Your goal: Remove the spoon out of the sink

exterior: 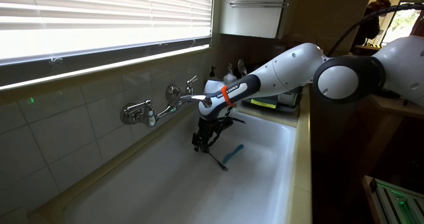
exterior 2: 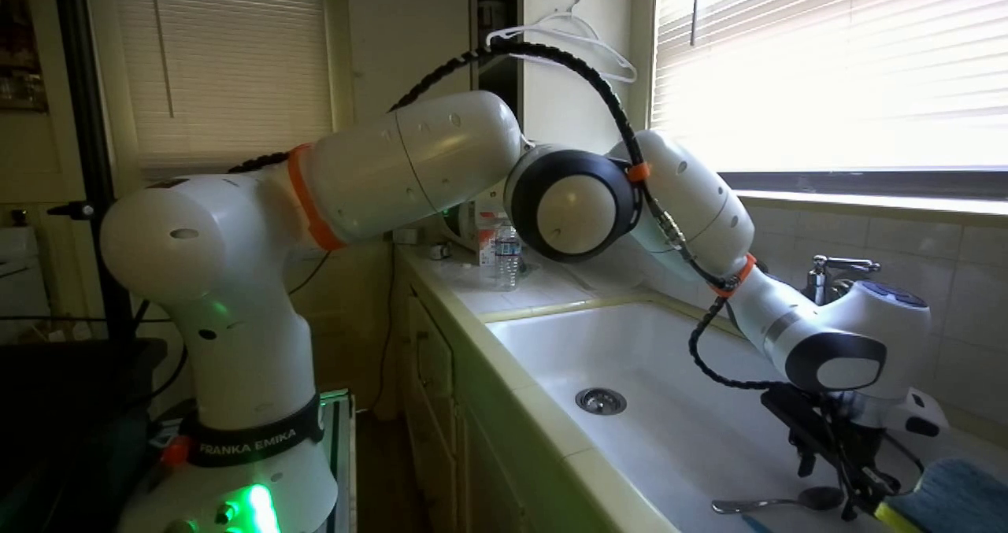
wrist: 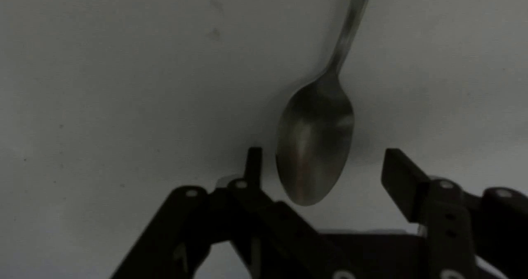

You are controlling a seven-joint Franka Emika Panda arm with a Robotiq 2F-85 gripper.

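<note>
In the wrist view, left to right: one finger (wrist: pixel 253 165) of the black gripper (wrist: pixel 323 150); just beside it, the spoon (wrist: pixel 315 139), lying in the white sink (wrist: pixel 123 85), bowl between parted jaws grasping nothing; farther off, the opposite finger (wrist: pixel 400 180)

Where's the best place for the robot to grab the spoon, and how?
Probably the bowl of the spoon, from above. The spoon lies low in the sink, and the tool stands open with its jaws either side of that rounded end, so closing should pinch it.
</note>
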